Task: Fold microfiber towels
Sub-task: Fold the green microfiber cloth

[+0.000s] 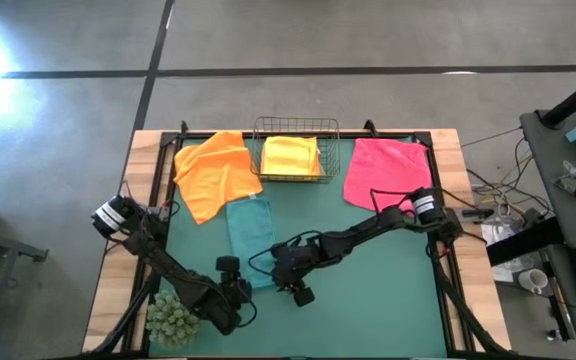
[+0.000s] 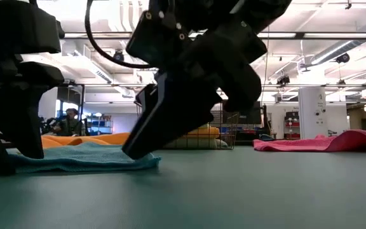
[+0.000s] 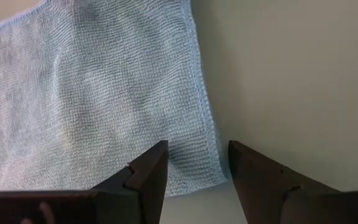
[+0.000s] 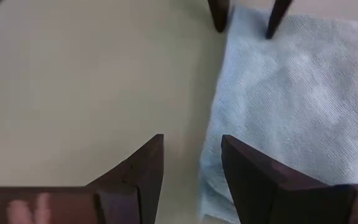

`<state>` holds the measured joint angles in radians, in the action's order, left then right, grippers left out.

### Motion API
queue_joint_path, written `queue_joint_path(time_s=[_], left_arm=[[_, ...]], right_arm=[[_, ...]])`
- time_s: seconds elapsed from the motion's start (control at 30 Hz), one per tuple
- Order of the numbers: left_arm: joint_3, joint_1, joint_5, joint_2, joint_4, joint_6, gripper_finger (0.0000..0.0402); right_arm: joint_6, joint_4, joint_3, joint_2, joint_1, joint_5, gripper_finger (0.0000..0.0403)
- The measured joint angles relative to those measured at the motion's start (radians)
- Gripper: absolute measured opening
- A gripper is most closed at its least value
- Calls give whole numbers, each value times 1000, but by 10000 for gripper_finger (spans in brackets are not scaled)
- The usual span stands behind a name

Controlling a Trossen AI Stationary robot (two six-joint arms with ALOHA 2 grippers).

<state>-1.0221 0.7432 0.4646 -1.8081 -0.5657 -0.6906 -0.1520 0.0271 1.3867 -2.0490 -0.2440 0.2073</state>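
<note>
A teal towel lies flat as a long strip on the green table. My left gripper is open at one corner of the towel's near short end, one finger over the cloth and the other over bare table. My right gripper is open at the other corner of that end, and in its view the left gripper's fingertips show farther along the edge. An orange towel and a pink towel lie at the back. A yellow one lies in the wire basket. My left gripper slants down over the teal towel's near corner; I cannot tell whether its fingertips touch cloth or table. My right gripper's lower finger reaches down to the towel's near end in the low view; I cannot tell whether it touches.
The wire basket stands at the back middle between the orange and pink towels. A green spiky plant ball sits at the near left beside my left arm. Bare green table stretches to the right of the teal towel.
</note>
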Motion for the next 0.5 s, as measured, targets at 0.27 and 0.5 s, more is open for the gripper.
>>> queue_joint_path(time_s=[0.27,0.5], left_arm=[[14,-9,-12,-1,10,-10,142],[15,-13,-28,-3,20,-3,55]], right_arm=[[-17,62,12,-15,7,-74,153],[-43,96,11,-13,11,-95,147]])
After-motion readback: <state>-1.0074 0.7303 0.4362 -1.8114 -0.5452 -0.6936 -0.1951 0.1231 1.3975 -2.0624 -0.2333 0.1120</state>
